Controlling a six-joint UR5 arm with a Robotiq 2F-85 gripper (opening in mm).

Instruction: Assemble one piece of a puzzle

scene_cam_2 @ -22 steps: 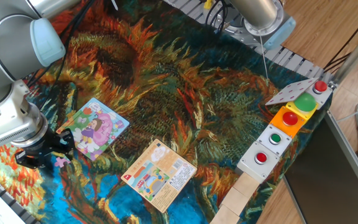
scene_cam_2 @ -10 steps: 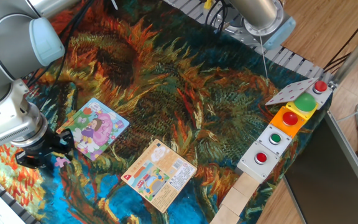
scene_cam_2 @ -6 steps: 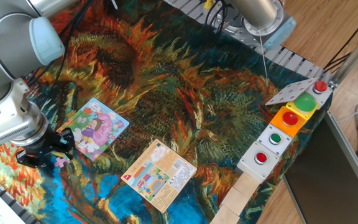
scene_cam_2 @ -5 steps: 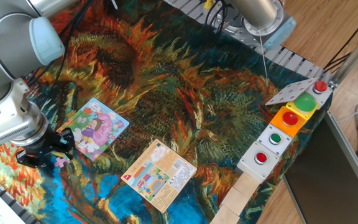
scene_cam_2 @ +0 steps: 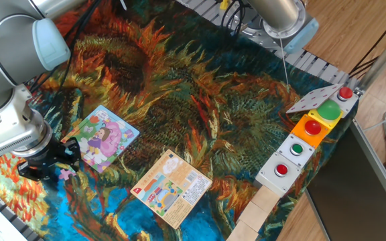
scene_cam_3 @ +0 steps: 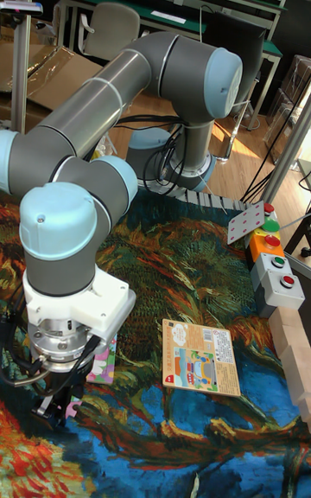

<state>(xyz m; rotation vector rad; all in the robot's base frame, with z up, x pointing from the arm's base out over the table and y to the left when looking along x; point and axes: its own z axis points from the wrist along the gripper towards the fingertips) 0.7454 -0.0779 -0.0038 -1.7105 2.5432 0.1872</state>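
Note:
The piece (scene_cam_2: 66, 173), small and pink-lilac, lies low at the cloth's front left, just left of the puzzle (scene_cam_2: 102, 138), a square cartoon board with a girl in purple and pink. My gripper (scene_cam_2: 57, 170) points straight down over the piece, its dark fingers half open around it, and most of the piece shows. In the tall fixed view the gripper (scene_cam_3: 60, 407) sits at the bottom left with the piece (scene_cam_3: 74, 409) pink beside a finger. Its wrist hides most of the puzzle (scene_cam_3: 103, 361) there.
An orange-peach printed card (scene_cam_2: 173, 187) lies right of the puzzle near the front edge. A row of button boxes (scene_cam_2: 307, 137) and wooden blocks (scene_cam_2: 260, 211) line the right side. The arm's base (scene_cam_2: 280, 20) stands at the back.
The wrist has not shifted. The piece, puzzle and card stay where they were.

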